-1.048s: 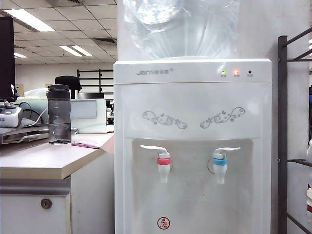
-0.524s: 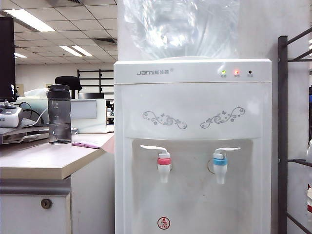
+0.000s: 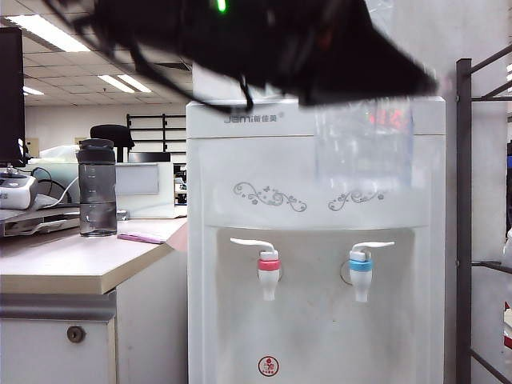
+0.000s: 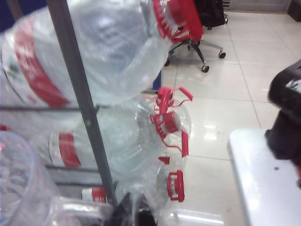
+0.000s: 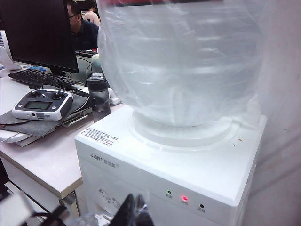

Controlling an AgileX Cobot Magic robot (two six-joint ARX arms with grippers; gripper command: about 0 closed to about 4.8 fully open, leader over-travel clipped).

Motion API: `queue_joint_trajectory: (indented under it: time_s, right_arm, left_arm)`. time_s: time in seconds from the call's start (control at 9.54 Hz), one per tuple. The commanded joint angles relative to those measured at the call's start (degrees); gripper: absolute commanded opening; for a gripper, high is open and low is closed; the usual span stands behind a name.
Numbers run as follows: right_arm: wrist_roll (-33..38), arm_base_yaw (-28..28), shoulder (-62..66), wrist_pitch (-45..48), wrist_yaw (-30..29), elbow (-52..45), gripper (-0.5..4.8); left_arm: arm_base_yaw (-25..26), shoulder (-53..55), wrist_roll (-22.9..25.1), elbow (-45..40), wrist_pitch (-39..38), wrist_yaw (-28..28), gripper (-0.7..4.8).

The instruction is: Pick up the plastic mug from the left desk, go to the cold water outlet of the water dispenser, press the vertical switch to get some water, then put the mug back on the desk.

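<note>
Above the cold water outlet (image 3: 361, 266), left pincer (image 3: 376, 100) gripping plastic mug (image 3: 364, 148).

We see a dark grey bottle (image 3: 98, 188) beside a pink notepad (image 3: 142, 238); water jugs (image 4: 117, 42) fill a metal rack (image 4: 82, 101).

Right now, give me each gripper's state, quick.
Left gripper, high in front of the water dispenser: shut on the plastic mug.
Right gripper, near the dispenser's top: shut, empty.
</note>
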Motion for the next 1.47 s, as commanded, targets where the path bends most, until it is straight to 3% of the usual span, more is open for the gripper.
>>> queue_joint_trajectory:
  time_s: [0.1,0.31,0.94,1.05,1.26,1.47]
  right_arm:
    - [-0.2,-0.1,-0.2,-0.6,0.2,0.2,-0.01]
    - [-0.3,-0.1,-0.2,-2.9,0.2,0.2,-0.01]
    - [-0.4,-0.1,-0.2,-2.7,0.2,0.2,-0.01]
    - [-0.3,-0.1,-0.2,-2.7,0.2,0.2,-0.01]
    - [-0.3,-0.1,-0.3,-2.7,0.2,0.2,-0.01]
    - [-0.3,-0.1,-0.4,-2.7,0.2,0.2,-0.01]
  left_arm:
    - [-0.3,15.0,-1.7,-0.6,18.6,0.0,-0.06]
    - [-0.3,20.8,-2.8,-0.6,21.7,0.0,-0.07]
    - [-0.3,22.6,-3.2,-0.6,20.8,0.2,-0.06]
    - [-0.3,27.2,-4.0,-0.5,28.6,1.6,-0.06]
    - [-0.2,29.5,-4.5,-0.5,28.9,1.7,-0.06]
    - [0.2,33.7,-8.6,-0.5,34.0,1.7,-0.06]
